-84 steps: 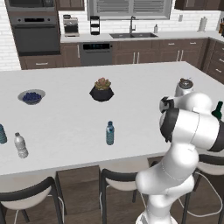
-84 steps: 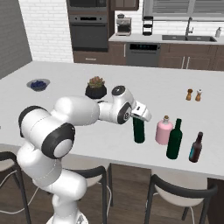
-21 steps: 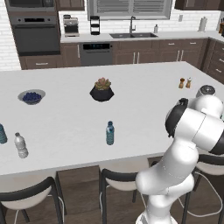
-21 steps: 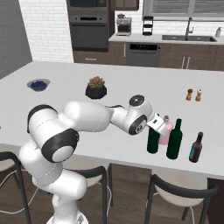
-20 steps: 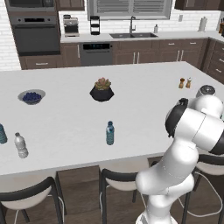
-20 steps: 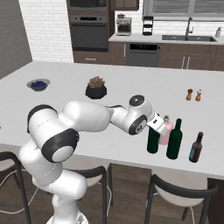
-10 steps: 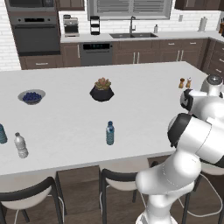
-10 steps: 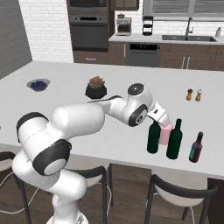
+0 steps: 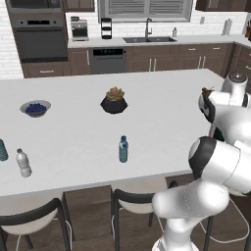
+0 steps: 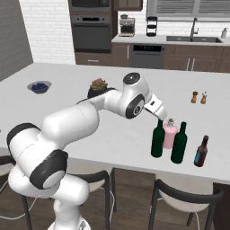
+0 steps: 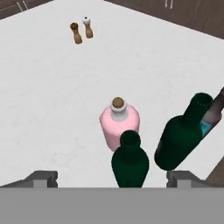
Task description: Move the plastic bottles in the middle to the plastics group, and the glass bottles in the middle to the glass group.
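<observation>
At the table's [image 10: 112, 134] right end, two green wine bottles [image 10: 157, 139] are stood together with the pink bottle [image 10: 170, 134]; the pincer [image 11: 111, 177], spread wide and empty, is held above, apparently after release.

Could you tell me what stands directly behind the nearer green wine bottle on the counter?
Behind the nearer green wine bottle stands the pink bottle with its brownish stopper. In the right base view the wine bottle covers the pink bottle's left edge, so whether they touch cannot be told.
</observation>
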Robot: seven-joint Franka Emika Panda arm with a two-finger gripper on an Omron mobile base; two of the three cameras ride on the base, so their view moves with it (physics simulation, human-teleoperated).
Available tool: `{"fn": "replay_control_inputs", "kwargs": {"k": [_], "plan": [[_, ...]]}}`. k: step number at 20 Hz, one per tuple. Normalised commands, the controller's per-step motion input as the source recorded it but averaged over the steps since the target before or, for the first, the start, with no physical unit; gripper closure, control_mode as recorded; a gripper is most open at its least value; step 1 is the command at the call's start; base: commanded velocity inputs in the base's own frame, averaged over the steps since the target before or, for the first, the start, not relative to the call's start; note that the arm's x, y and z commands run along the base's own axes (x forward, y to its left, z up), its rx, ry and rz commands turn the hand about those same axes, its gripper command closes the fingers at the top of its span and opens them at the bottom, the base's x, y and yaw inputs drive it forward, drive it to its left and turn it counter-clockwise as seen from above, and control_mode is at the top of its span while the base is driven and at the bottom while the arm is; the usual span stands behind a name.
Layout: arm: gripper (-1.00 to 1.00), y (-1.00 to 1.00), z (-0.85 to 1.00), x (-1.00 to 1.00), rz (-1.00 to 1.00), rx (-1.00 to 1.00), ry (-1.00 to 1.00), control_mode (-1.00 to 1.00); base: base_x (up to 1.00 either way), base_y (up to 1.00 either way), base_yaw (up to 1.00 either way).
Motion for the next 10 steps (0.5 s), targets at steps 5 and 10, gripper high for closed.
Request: {"fn": "replay_control_inputs", "kwargs": {"k": [5, 10], "plan": [[-1.0, 0.94, 0.17, 0.0, 0.27, 0.0, 0.17, -1.0, 0.0, 0.0, 0.0], [-1.0, 1.0, -0.02, 0.0, 0.41, 0.01, 0.17, -1.0, 0.0, 0.0, 0.0]]}}
